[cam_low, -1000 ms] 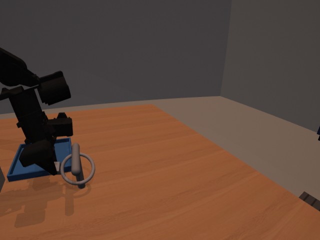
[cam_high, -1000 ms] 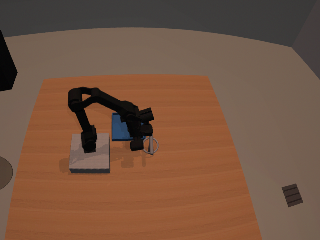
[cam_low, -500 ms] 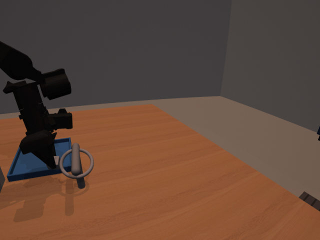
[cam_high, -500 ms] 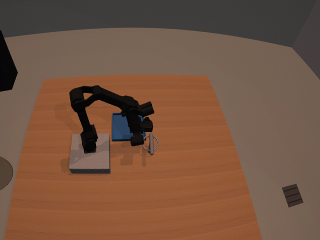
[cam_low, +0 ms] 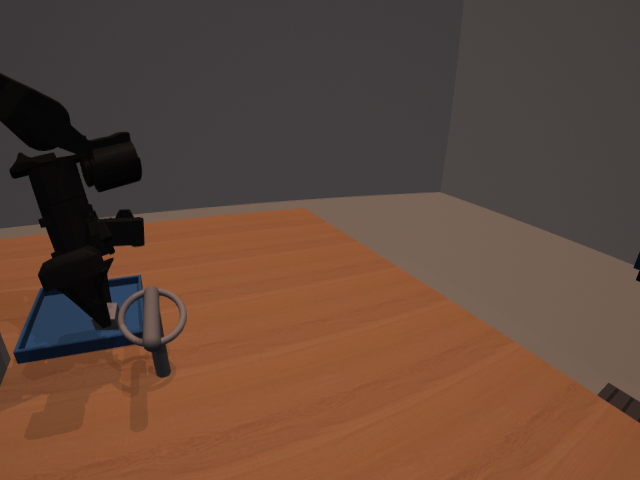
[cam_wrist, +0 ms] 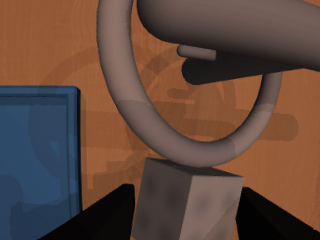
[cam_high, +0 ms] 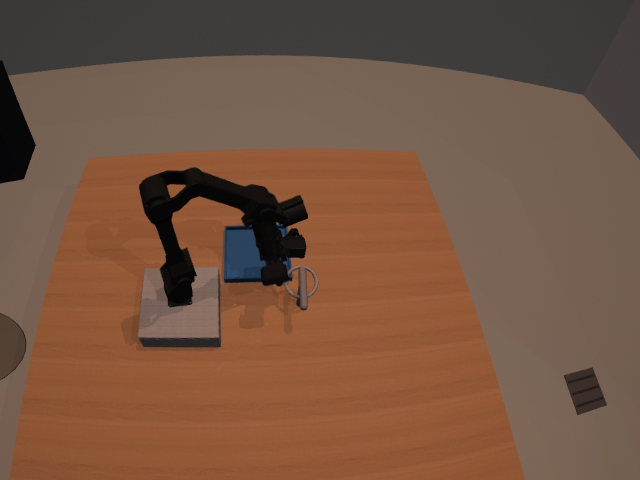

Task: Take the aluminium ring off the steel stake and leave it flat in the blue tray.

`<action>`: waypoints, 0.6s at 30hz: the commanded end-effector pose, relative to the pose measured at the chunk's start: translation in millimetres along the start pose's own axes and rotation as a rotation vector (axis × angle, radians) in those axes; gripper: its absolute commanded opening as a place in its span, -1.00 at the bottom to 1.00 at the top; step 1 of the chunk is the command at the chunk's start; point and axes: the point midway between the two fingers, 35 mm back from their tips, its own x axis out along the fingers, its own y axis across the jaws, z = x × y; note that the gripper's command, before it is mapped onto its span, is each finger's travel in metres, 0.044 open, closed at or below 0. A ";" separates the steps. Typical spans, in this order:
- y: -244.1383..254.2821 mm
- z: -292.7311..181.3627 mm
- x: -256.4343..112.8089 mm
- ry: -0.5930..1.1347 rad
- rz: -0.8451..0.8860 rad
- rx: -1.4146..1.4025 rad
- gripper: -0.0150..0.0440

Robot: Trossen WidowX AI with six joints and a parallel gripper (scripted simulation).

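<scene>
The desk carried everything and filled the lower middle of the top view. The black arm rose from a pale base block, at left of centre there, and bent over toward the middle of the frame.

The blue tray lay flat near the centre of the top view, partly below the arm. The steel stake stood just beside it, to the right, with its cross-bar on top.

The hand was clenched, grasping the welded tab, a small grey block in the lower middle of the wrist view. The aluminium ring was raised from the desk, close under the cross-bar, which passed over it. It seemed still to be around the stake; whether they touched, I could not tell.

So, in my judgement, the grip and the first lifting were done, but the freeing was not complete. What was left: to work the ring past the ends of the cross-bar, probably with some tilting or shifting, then carry it left to the tray, lay it flat inside, let go and move away. A pull straight upward could catch on the bar.
</scene>
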 end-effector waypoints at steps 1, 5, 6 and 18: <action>-0.8 2.4 -2.3 -0.003 -0.020 0.001 -0.49; -1.2 3.2 -5.4 -0.002 -0.034 -0.002 -0.49; -1.3 3.2 -5.6 -0.002 -0.035 -0.002 -0.49; -3.5 4.1 -9.6 -0.004 -0.001 0.006 -0.49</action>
